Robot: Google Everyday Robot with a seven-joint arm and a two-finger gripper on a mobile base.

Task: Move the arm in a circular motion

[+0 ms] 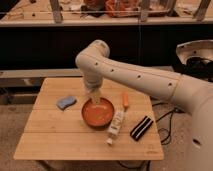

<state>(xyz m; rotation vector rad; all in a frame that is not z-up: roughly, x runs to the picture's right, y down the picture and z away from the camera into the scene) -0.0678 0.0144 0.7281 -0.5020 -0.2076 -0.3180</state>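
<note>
The cream-white arm [145,80] comes in from the right edge. It bends at a rounded joint [94,54] over the back of the wooden table [60,140] and turns downward. The gripper [94,96] hangs from that joint, well above the far rim of an orange bowl [98,114]. Nothing shows in the gripper.
On the table lie a blue sponge [66,102] left of the bowl, a thin orange object [125,100] right of it, a white bottle [116,125] on its side and a black striped object [141,127] to the right. Dark shelving stands behind, and a white machine [196,55] at the right.
</note>
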